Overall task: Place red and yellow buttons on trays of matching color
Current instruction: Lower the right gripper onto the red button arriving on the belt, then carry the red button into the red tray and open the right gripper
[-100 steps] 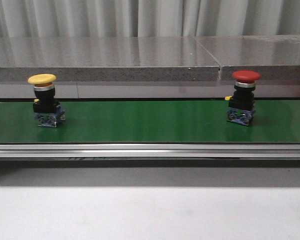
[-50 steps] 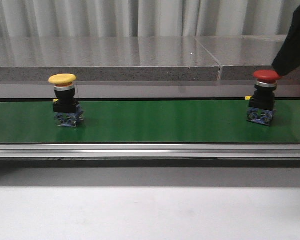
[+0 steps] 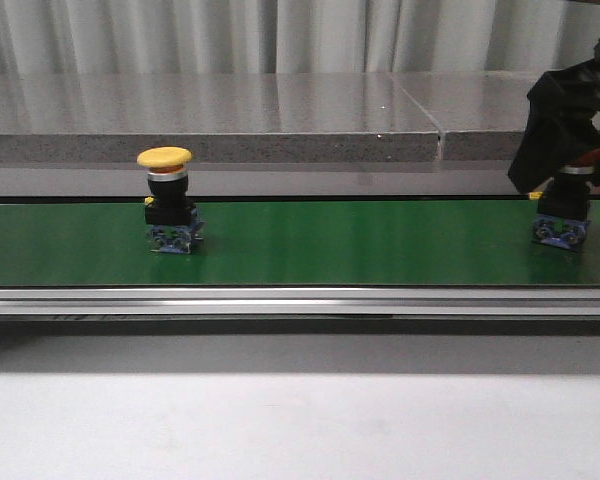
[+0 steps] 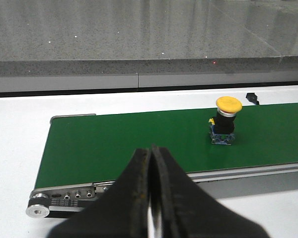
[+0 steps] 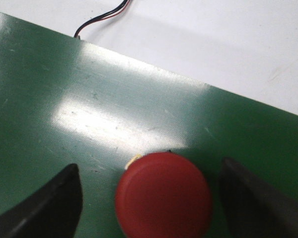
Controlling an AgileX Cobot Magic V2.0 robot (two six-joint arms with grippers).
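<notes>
A yellow button (image 3: 166, 200) stands upright on the green belt (image 3: 330, 245), left of middle; it also shows in the left wrist view (image 4: 225, 124). A red button (image 3: 564, 215) stands at the belt's far right, its cap hidden in the front view by my right arm. In the right wrist view its red cap (image 5: 164, 194) lies between the two open fingers of my right gripper (image 5: 151, 198), which touch nothing. My left gripper (image 4: 151, 163) is shut and empty, hanging before the belt's left end. The edge of a red tray shows at the far right, behind the belt.
A grey stone ledge (image 3: 210, 115) runs behind the belt. The belt's metal rail (image 3: 300, 300) runs along its front. White table (image 3: 300, 420) lies in front. A black and red wire (image 5: 102, 17) lies past the belt's edge.
Both buttons have ridden the belt to the right. My right arm has come down from the upper right over the red button.
</notes>
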